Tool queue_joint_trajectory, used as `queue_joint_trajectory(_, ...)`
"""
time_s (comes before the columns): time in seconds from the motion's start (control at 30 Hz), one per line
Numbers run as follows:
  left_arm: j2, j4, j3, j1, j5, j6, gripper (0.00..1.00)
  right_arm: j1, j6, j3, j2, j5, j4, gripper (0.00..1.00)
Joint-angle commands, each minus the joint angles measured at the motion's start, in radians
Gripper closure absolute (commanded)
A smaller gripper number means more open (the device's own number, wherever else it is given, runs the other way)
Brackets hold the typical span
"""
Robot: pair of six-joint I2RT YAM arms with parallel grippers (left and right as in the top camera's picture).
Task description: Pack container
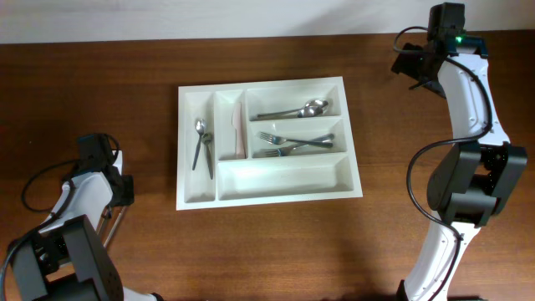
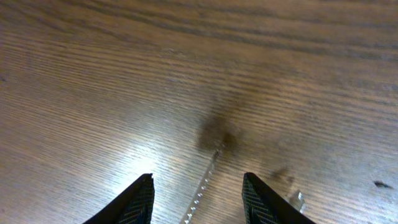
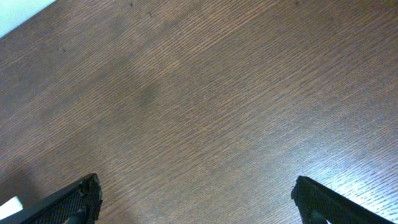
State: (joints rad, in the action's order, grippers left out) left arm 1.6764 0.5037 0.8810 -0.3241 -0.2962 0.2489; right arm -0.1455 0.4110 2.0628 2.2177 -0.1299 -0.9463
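The container [image 1: 185, 199] is a white five-compartment tray in the middle of the table. A spoon [image 1: 199, 140] lies in its leftmost narrow compartment and a pinkish item [image 1: 239, 130] in the second. Spoons [image 1: 294, 109] lie in the top long compartment and forks [image 1: 291, 142] in the middle one; the bottom one holds nothing. My left gripper [image 1: 117, 209] [image 2: 198, 182] is open, low over the table left of the tray, with a thin chopstick lying between its fingers. My right gripper [image 1: 411, 65] [image 3: 196, 190] is open and empty over bare wood, right of the tray's far corner.
Brown wooden table [image 1: 418, 251] all around the tray. A pale wall strip runs along the table's far edge [image 1: 167, 17]. A small white bit shows at the lower left edge of the right wrist view [image 3: 9, 204].
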Motion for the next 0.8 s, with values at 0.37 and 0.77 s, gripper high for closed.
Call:
queue_joint_trajectory(0.37,0.008,-0.003,-0.002,-0.025,0.031,0.060,0.57,0.000,0.002,0.016,0.013,-0.002,0.000,0.01)
queue_joint_trajectory(0.77,0.009,-0.006,-0.015,-0.125,0.134,0.060,0.57,0.000,0.002,0.016,0.013,-0.002,0.000,0.01)
